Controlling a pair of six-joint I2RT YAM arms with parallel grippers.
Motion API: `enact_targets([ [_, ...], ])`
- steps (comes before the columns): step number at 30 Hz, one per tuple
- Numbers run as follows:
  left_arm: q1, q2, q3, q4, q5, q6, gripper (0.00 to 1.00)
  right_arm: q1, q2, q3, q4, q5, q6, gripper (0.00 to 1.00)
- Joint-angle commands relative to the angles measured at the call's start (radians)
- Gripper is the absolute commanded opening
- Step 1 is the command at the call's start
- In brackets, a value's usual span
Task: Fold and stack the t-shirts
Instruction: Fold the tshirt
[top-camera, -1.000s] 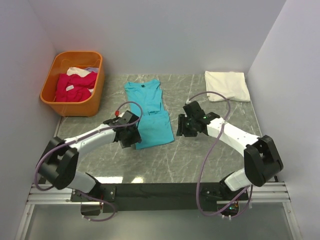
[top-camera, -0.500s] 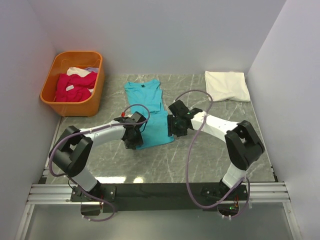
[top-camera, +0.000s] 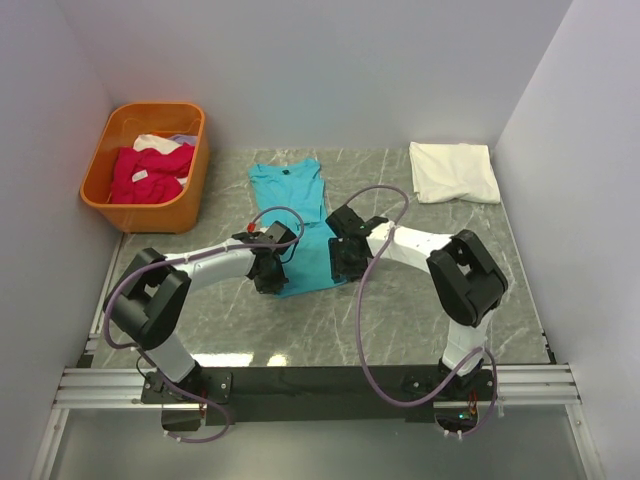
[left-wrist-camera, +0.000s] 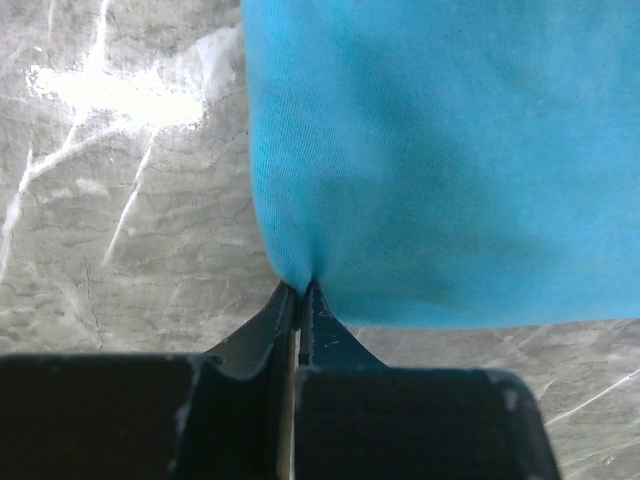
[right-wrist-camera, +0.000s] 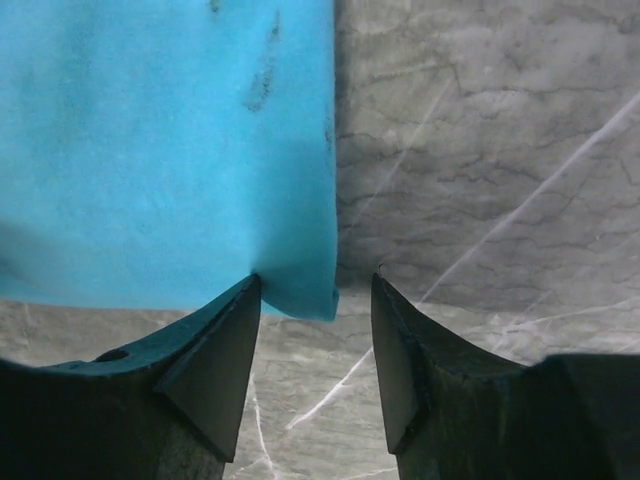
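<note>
Left tool (left-wrist-camera: 301, 290), fingers pressed together, pinches a corner of the plain turquoise cloth t-shirt (left-wrist-camera: 450, 160); right tool (right-wrist-camera: 316, 280), spread apart, straddles the other near corner, gripping nothing.

Nothing legible anywhere (the dark neck label (top-camera: 284, 172) on the teal t-shirt (top-camera: 300, 192) is too small)

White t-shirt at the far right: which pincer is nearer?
Right. The right pincer straddles the turquoise t-shirt's near-right corner; the left pincer pinches its near-left corner, farther from the white t-shirt.
</note>
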Motion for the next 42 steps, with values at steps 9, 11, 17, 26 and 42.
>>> enact_targets([
  [9, -0.007, 0.051, -0.03, -0.004, 0.004, 0.007, 0.01, 0.027, 0.087, 0.058, -0.074, -0.015, -0.001, 0.35],
  [11, -0.005, 0.046, -0.018, -0.012, 0.005, 0.014, 0.01, 0.026, 0.073, 0.064, -0.08, -0.014, -0.01, 0.19],
  [17, -0.056, -0.099, -0.054, -0.107, 0.027, 0.014, 0.01, 0.026, -0.083, 0.012, -0.158, -0.006, -0.055, 0.0],
  [26, -0.394, -0.389, -0.131, -0.336, 0.136, -0.196, 0.01, 0.101, -0.382, -0.126, -0.419, -0.138, -0.124, 0.0],
  [42, -0.073, -0.477, -0.005, -0.293, 0.03, -0.001, 0.01, 0.055, -0.188, 0.379, -0.563, -0.119, -0.305, 0.0],
])
